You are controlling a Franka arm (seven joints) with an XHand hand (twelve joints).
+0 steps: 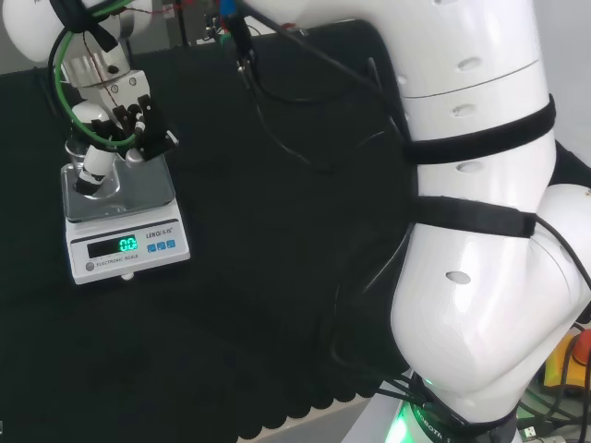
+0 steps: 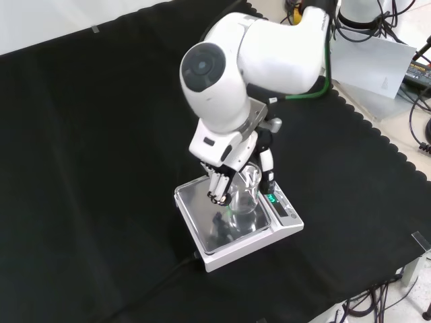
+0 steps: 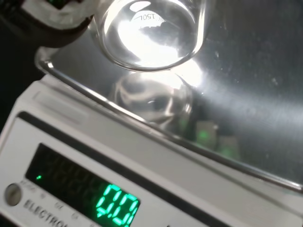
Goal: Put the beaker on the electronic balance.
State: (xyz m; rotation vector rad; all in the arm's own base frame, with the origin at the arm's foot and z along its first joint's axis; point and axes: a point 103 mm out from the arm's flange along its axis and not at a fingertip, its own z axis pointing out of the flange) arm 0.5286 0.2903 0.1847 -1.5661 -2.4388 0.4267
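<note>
Glass of the beaker (image 2: 246, 195) is clear and hard to trace: in the front view its outline blends into the reflections on the pan. Fingers (image 2: 219, 185) of the hand (image 2: 232, 165) curl round the beaker from the 10 o'clock side, and the thumb (image 2: 269, 171) closes on it from 2 o'clock. In the wrist view the beaker base (image 3: 149, 35) sits apart from its own mirror image in the steel pan, so the beaker appears just above the pan; contact cannot be confirmed. In the head view the hand (image 1: 106, 134) covers the beaker. The balance (image 2: 239, 225) stands at 6 o'clock from the hand in the front view, with a green lit display (image 3: 116, 208). Black cloth (image 2: 94, 168) covers the bench. The arm link (image 2: 222, 74) hides the wrist. Cables (image 2: 414, 81) lie off the cloth at 2 o'clock.
</note>
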